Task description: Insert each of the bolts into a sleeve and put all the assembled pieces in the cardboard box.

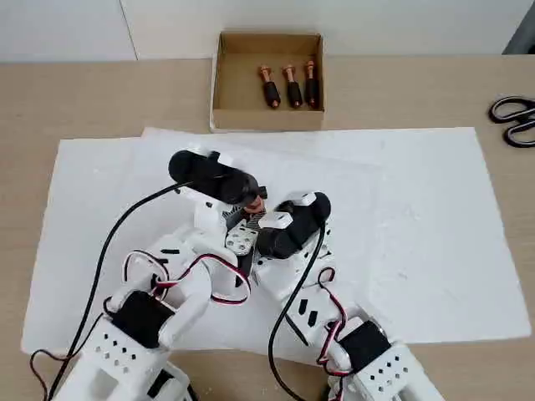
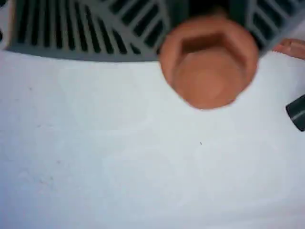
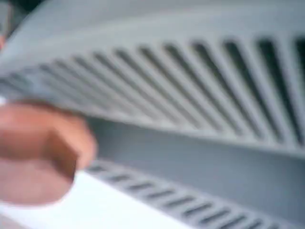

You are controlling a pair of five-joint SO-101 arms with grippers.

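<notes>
Left gripper (image 1: 253, 205) clamped on bolt (image 2: 207, 62), centre frame; right gripper (image 1: 264, 220) beside it, grip can't tell; keep bolt straight, push slowly; box (image 1: 224, 83) upper centre.

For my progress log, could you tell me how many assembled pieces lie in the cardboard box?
3 assembled pieces, side by side in the cardboard box: left, middle, right. None seems hidden there.

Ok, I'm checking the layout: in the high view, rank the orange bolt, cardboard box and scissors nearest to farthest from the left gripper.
1. The orange bolt, right at the left gripper, over the white sheet.
2. The cardboard box, beyond the sheet's far edge.
3. The scissors, at the table's right edge.
</notes>
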